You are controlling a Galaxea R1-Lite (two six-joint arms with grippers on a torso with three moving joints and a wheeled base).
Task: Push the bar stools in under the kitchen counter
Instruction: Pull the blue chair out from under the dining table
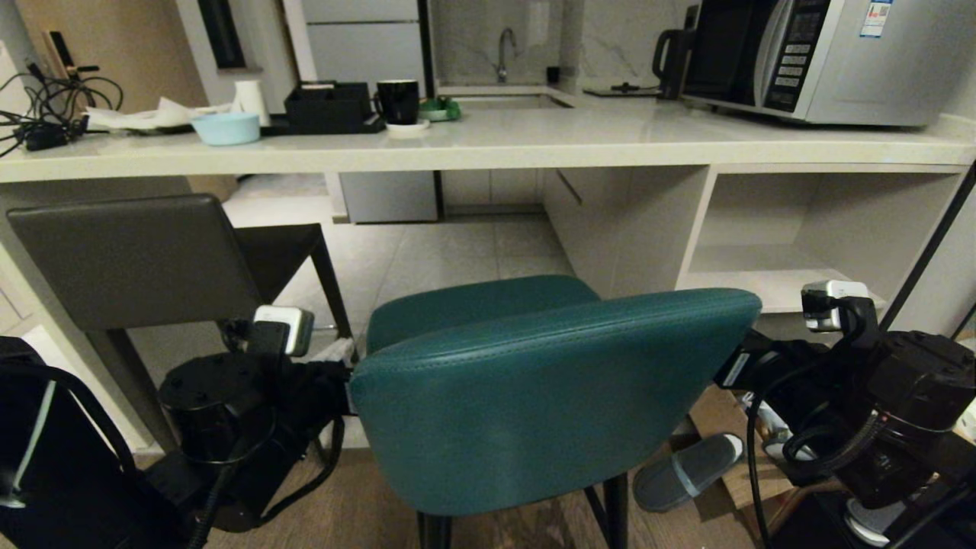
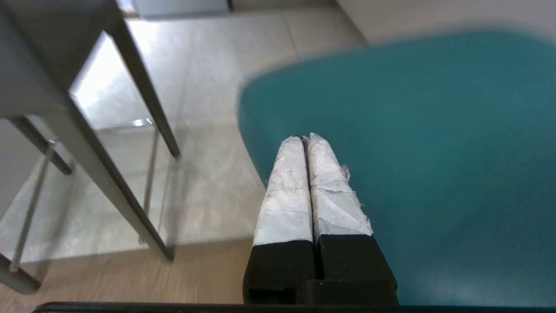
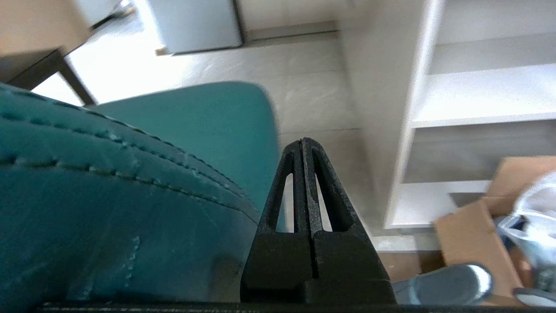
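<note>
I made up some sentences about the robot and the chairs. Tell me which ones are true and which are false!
1. Both grippers are shut. True: the left gripper and the right gripper have their fingers pressed together.
2. The robot is lifting the teal stool by its legs. False: the grippers sit at either side of the teal stool's backrest.
3. A microwave stands on the kitchen counter. True: the microwave is at the right end of the kitchen counter.
4. The dark grey stool is to the right of the teal one. False: the dark grey stool is on the left.
5. A black mug sits on the counter. True: the black mug rests on a saucer.
</note>
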